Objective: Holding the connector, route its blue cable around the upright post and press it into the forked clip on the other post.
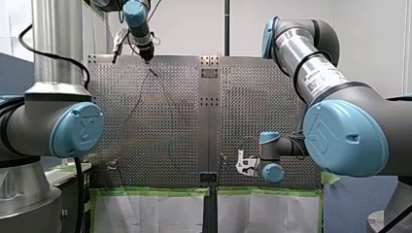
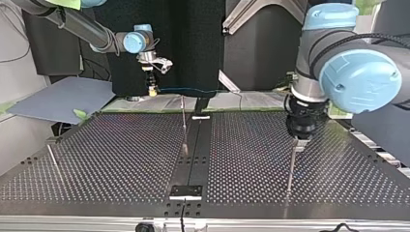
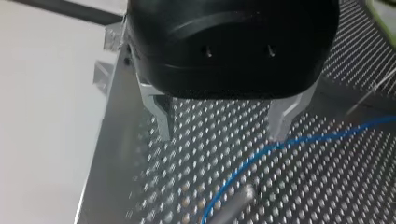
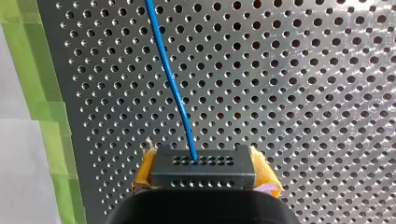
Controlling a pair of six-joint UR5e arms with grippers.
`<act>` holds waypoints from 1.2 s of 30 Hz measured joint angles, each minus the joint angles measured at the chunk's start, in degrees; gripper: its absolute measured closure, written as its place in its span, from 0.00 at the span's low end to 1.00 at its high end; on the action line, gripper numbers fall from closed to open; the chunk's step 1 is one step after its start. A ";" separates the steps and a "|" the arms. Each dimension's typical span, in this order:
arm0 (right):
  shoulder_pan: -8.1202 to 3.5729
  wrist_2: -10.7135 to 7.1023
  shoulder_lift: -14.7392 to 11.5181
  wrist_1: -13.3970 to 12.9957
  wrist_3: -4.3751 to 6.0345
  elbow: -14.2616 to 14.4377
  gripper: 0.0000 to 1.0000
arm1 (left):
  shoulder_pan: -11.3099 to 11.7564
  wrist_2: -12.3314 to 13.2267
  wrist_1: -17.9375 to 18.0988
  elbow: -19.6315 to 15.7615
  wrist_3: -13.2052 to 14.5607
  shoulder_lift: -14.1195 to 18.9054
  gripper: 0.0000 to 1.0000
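1. Table (image 2: pixel 121 154). Perforated metal.
2. Left gripper (image 3: pixel 223 135). Metal fingers spread, holding nothing. In the top view it is at 3 o'clock on the table, over the side post (image 2: pixel 290 169). The cable (image 3: pixel 317 138) passes just beside 1 finger; I cannot tell if they touch.
3. Right gripper (image 4: pixel 204 175). Yellow pads pinch the connector (image 4: pixel 203 163) by its 2 short ends. In the top view it is at 11 o'clock, near the table's edge.
4. Mid post (image 2: pixel 183 128). Thin and upright, toward 12 o'clock from centre. I cannot tell which post bears the fork.
5. Cable. Blue, thin, 1 strand, leaving the connector at 12 o'clock in the right wrist view. Judged light and limp: likely to sag, so it needs gentle tension to keep a route.
6. Connector. Black, small, 2 rows of holes. Judged rigid and light, so the end grip suits it. The wire's entry is probably the weak point, so pull softly.
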 joint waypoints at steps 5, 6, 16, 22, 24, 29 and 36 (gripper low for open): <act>0.00 -0.02 0.00 0.06 0.00 0.00 1.00 | -2.26 -0.60 2.27 -0.01 1.16 -2.27 0.00; 0.00 -0.04 0.00 0.07 0.00 0.01 1.00 | -2.66 -0.93 2.67 -0.01 1.38 -2.68 0.00; -0.01 -0.17 0.01 0.32 -0.07 0.00 1.00 | -7.80 -5.59 7.81 -0.04 3.86 -5.05 0.00; -0.01 -0.17 0.01 0.40 -0.15 -0.02 1.00 | -10.56 -6.72 10.65 -0.45 5.15 -5.09 0.00; 0.00 -0.18 0.00 0.42 -0.17 -0.03 1.00 | -10.93 -7.11 11.44 -1.01 5.78 -5.16 0.00; 0.03 -0.18 0.00 0.44 -0.18 -0.02 1.00 | -11.04 -8.74 13.85 -3.10 7.34 -5.41 0.00; 0.07 -0.18 0.00 0.52 -0.28 0.01 1.00 | -10.71 -11.47 17.08 -3.95 9.03 -5.51 0.00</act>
